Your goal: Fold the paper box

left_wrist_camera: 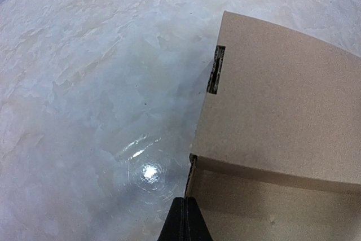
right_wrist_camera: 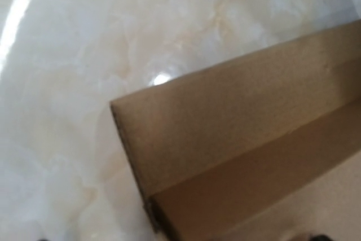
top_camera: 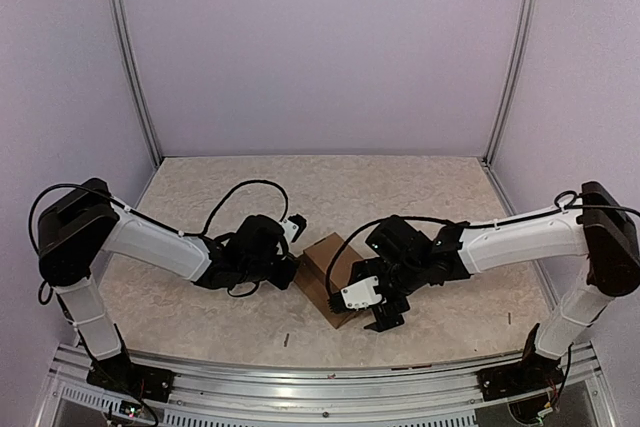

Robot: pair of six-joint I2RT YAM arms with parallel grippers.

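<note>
The paper box (top_camera: 322, 265) is a brown cardboard box lying on the table between my two grippers. In the left wrist view its flat top panel (left_wrist_camera: 282, 100) and a lower side wall (left_wrist_camera: 271, 207) fill the right half, and a slot (left_wrist_camera: 215, 69) is cut near the left edge. My left gripper (left_wrist_camera: 185, 218) is shut, its black tip right against the box's near corner edge. My right gripper (top_camera: 360, 302) hovers over the box's right end, its jaws spread wide. In the right wrist view the box (right_wrist_camera: 225, 117) lies below and the fingers barely show at the bottom edge.
The marbled tabletop (top_camera: 420, 197) stretches behind and to both sides of the box. Purple walls and metal posts (top_camera: 130, 67) enclose the space. A metal rail (top_camera: 300, 377) runs along the near edge, by the arm bases.
</note>
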